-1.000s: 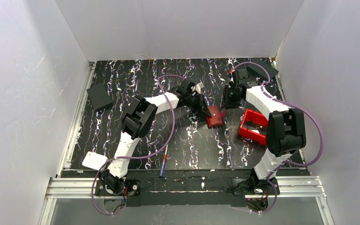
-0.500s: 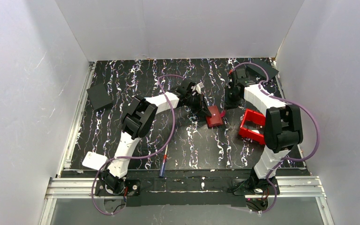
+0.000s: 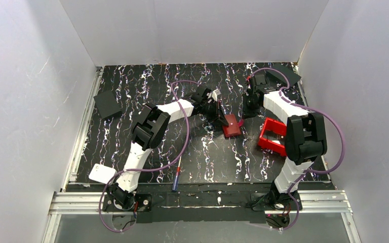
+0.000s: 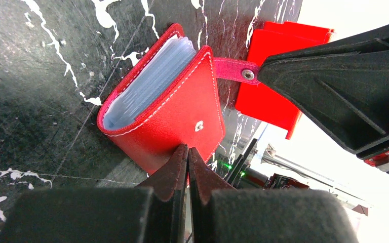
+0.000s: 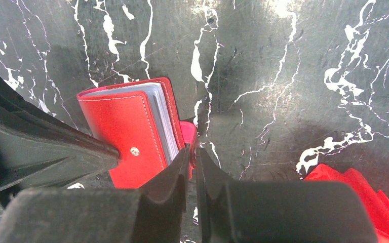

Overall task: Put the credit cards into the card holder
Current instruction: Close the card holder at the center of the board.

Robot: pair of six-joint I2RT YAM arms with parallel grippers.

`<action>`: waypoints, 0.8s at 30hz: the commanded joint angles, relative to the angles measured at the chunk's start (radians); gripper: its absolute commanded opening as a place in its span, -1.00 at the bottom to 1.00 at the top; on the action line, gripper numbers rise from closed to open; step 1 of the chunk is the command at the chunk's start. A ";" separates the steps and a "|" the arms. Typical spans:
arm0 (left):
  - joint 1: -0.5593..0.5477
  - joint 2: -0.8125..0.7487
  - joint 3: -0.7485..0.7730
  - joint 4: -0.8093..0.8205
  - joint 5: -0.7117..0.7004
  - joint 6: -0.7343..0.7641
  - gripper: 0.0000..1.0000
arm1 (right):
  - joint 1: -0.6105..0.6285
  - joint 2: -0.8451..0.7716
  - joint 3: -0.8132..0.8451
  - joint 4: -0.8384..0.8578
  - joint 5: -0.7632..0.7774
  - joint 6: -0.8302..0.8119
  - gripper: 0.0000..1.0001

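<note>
1. The left gripper (image 4: 187, 151) has its fingers pressed fully together with nothing between them. The tips rest on the lower edge of the card holder (image 4: 172, 109), on its red front cover just below the small snap stud (image 4: 198, 126).
2. The right gripper (image 5: 192, 150) has its jaws drawn almost together on the pink strap (image 5: 188, 132) that juts from the holder's open side (in the right wrist view the strap runs edge-on straight into the gap). In the left wrist view, that gripper's tip sits right at the strap's metal snap (image 4: 248, 75).
3. The holder lies on the black marbled table (image 3: 147, 86) with its front cover up. Grey-blue clear sleeves (image 4: 149, 83) fan out between the two covers; whether any of them has a card in it cannot be told.
4. From above, the holder is a little right of the table's middle, between the two wrists. The left arm reaches it from the left and the right arm from the far right.
5. A red bin (image 3: 276, 125) stands near the holder's right side, partly under the right arm.
6. Farther out, one black square (image 3: 107, 104) lies at the left edge and another (image 3: 291, 76) in the far right corner. A white flat piece (image 3: 101, 173) and a blue stick (image 3: 175, 180) lie near the arm bases.
</note>
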 commanded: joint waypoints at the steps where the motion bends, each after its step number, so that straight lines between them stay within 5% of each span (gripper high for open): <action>1: -0.006 0.025 0.009 -0.057 -0.049 0.034 -1.00 | -0.005 0.008 0.011 0.013 -0.013 -0.003 -0.64; 10: -0.006 0.025 0.010 -0.058 -0.051 0.035 -1.00 | -0.007 0.011 0.003 0.016 -0.026 -0.003 -0.77; 20: -0.006 0.027 0.018 -0.066 -0.048 0.042 -1.00 | -0.007 0.011 -0.003 0.014 -0.024 -0.002 -0.65; 24: -0.006 0.025 0.018 -0.069 -0.048 0.043 -1.00 | -0.007 0.013 -0.003 0.017 -0.028 -0.003 -0.85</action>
